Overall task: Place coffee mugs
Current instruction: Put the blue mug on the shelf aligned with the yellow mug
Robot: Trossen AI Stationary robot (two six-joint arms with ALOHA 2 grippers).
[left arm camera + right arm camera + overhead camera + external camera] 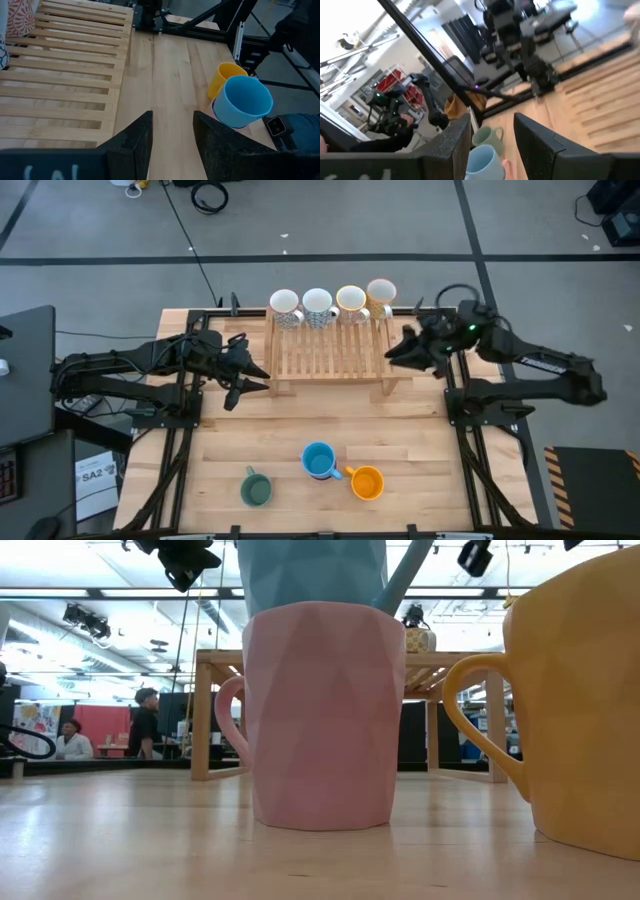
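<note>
Both your grippers were open and empty: left gripper (pixel 255 377) at the wooden rack's (pixel 330 350) nine o'clock, right gripper (pixel 395 352) at three. The blue mug (pixel 318 460) apparently sat nested in the pink mug (pixel 322 715); grabbing it could have dragged both against the orange mug (pixel 367 482).

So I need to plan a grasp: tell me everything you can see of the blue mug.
The blue mug is light blue, smooth and glazed-looking, ceramic by appearance. It sits nested upright in the pink mug, mouth up, near the table's front edge. The orange mug stands close beside it; the green mug stands apart. Its handle points toward the orange mug. Neither gripper touches it.
</note>
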